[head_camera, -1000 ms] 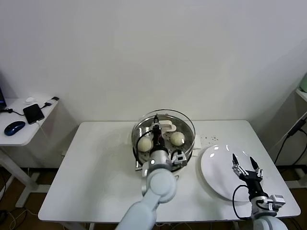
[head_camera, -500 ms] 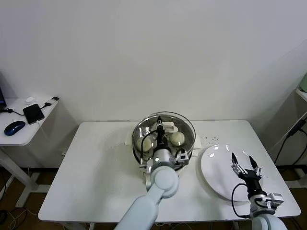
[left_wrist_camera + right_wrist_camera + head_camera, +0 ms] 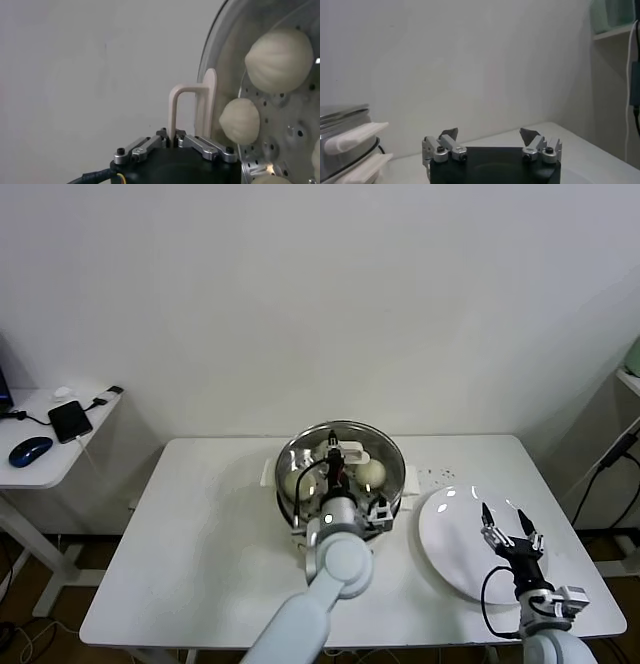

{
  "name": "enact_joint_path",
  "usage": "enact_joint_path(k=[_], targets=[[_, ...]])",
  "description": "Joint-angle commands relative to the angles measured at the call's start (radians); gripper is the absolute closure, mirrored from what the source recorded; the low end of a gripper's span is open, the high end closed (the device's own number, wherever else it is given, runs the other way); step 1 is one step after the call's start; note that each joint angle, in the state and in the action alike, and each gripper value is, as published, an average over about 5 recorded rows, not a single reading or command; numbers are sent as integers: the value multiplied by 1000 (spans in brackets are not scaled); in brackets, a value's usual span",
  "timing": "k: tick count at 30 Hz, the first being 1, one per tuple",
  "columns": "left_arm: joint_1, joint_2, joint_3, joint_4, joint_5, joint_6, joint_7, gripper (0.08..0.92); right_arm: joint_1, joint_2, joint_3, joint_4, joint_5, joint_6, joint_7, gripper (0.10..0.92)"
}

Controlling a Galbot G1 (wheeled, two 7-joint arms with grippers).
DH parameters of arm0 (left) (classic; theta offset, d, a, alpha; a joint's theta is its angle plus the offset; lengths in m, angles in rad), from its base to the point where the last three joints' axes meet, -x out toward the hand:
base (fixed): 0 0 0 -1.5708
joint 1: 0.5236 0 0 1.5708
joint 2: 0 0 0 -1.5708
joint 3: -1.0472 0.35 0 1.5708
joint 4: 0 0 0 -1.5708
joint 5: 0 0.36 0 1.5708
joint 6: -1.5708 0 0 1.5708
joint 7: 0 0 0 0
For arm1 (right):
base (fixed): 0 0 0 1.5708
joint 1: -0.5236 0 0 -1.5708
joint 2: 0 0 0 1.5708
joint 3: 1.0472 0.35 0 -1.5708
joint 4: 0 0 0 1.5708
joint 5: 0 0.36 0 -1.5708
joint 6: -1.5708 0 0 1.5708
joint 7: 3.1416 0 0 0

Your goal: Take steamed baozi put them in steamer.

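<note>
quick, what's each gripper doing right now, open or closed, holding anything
Left gripper: shut on the glass lid's handle, over the steamer.
Right gripper: open, empty, over the plate.

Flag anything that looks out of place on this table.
A scatter of small dark specks lies on the table between the steamer and the plate; I cannot tell what they are. Otherwise nothing stands out: the left gripper holds the lid over the steamer, buns inside; the right gripper waits over the plate.
</note>
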Motion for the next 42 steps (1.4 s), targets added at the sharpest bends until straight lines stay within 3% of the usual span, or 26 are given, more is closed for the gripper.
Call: enact_joint_path(k=[1, 28, 42], targets=[[7, -49, -4, 0, 8, 49, 6, 836, -1, 1, 0, -2, 0, 2, 1, 203], [42, -49, -6, -20, -33, 13, -22, 823, 0, 6, -3, -4, -4, 4, 0, 203], [181, -49, 42, -259, -39, 12, 53, 441, 8, 6, -11, 0, -14, -2, 0, 203]])
